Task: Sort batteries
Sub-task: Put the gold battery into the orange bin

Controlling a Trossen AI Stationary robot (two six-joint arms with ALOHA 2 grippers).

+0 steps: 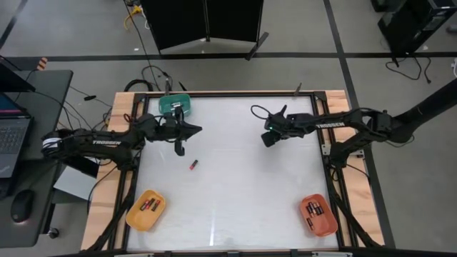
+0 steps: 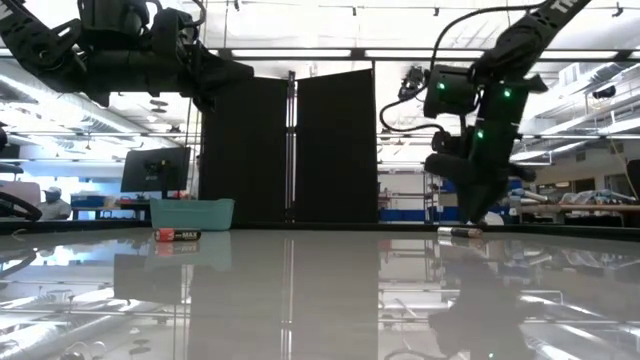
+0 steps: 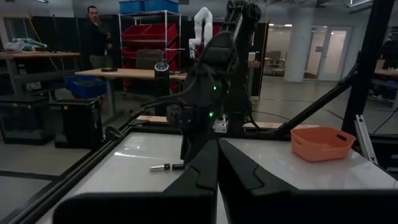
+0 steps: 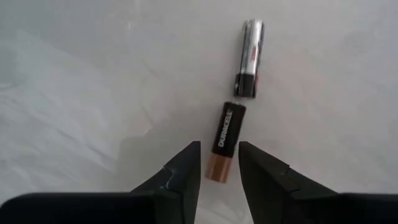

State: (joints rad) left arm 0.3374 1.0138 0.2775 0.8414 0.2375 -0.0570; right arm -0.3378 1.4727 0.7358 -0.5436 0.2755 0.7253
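Observation:
Two batteries lie end to end on the white table, right of centre: a black-and-copper one [image 4: 225, 142] and a silver-and-black one [image 4: 250, 56]; the low view shows them as a pair [image 2: 458, 232]. My right gripper [image 4: 219, 148] [image 1: 265, 139] is open and low over them. Its fingers stand on either side of the copper end; I cannot tell whether they touch it. A red-and-black battery [image 1: 193, 165] [image 2: 178, 235] lies alone, left of centre. My left gripper [image 1: 193, 130] [image 3: 217, 146] hovers shut, high beside the green tray [image 1: 175, 106], with nothing seen in it.
The yellow tray [image 1: 146, 209] at the near left corner and the orange tray [image 1: 318, 214] [image 3: 320, 142] at the near right corner each hold several batteries. The green tray stands at the far left edge. A person stands in the room beyond the table.

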